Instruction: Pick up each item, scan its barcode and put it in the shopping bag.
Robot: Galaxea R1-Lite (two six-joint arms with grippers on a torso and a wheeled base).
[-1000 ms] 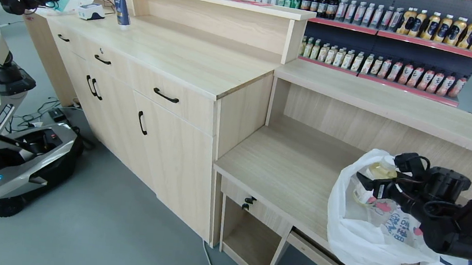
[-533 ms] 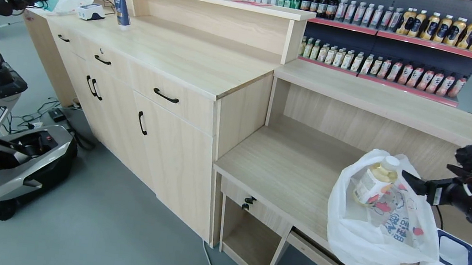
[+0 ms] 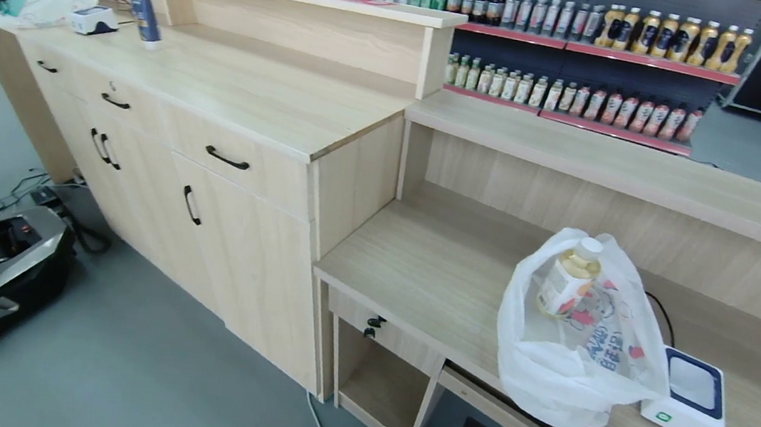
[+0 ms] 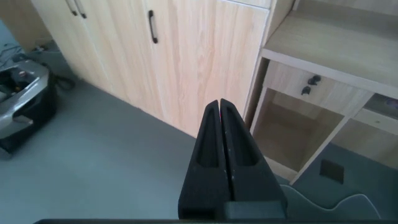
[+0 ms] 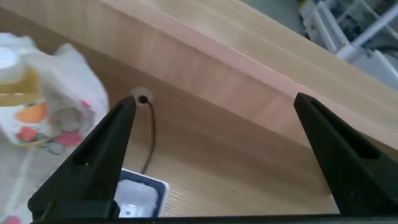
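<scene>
Your right gripper point(image 5: 214, 109) hangs spread wide and empty near the shopping bag point(image 3: 547, 383) holding a bottle point(image 3: 565, 281); your left gripper point(image 4: 219, 109) is pinched closed on nothing

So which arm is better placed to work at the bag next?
Probably the right. The right gripper is open and hangs over the counter beside the bag and scanner. The left gripper is shut and hangs over the floor, in front of the cabinet.

The shopping bag point(image 3: 565, 388) is white with red-blue print, the bottle point(image 3: 564, 283) yellow.
</scene>
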